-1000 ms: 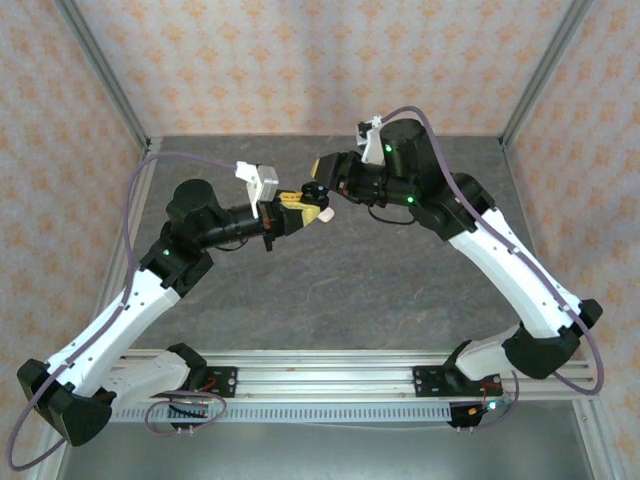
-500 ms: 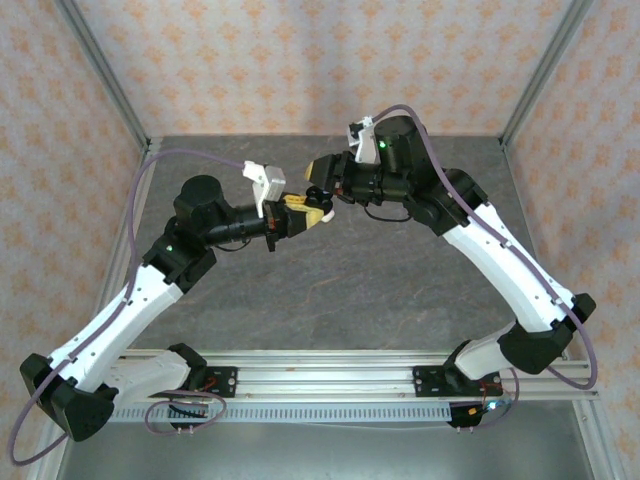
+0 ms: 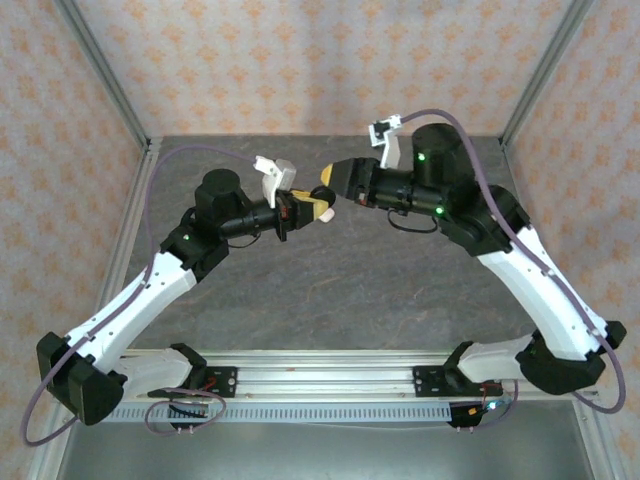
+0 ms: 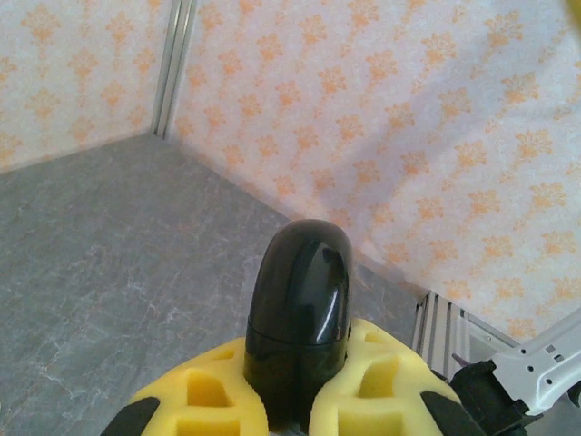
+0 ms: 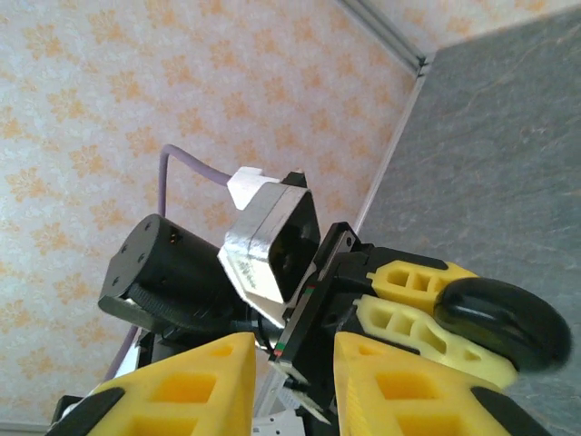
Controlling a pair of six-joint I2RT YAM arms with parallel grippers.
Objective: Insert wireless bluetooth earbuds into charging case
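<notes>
Item: black charging case, small, rounded and glossy, with a fine seam running round its lower part. Location: clamped between the yellow foam fingers of the left pincer, its domed end standing out past the fingertips, held in the air above the worktop and touching no surface. Left pincer: closed on the case, one finger on each flank. Right pincer: its yellow fingers stand apart with nothing between them; in the top view it is raised just beside the left pincer's tip, facing it across a small gap. In the right wrist view the case shows as a dark oval at the end of the left pincer's fingers, with the grey-and-white wrist camera housing behind it. Worktop: grey, marbled. Surround: walls papered white with an orange motif, and aluminium corner posts. Fittings: a purple cable looped over the left arm.
</notes>
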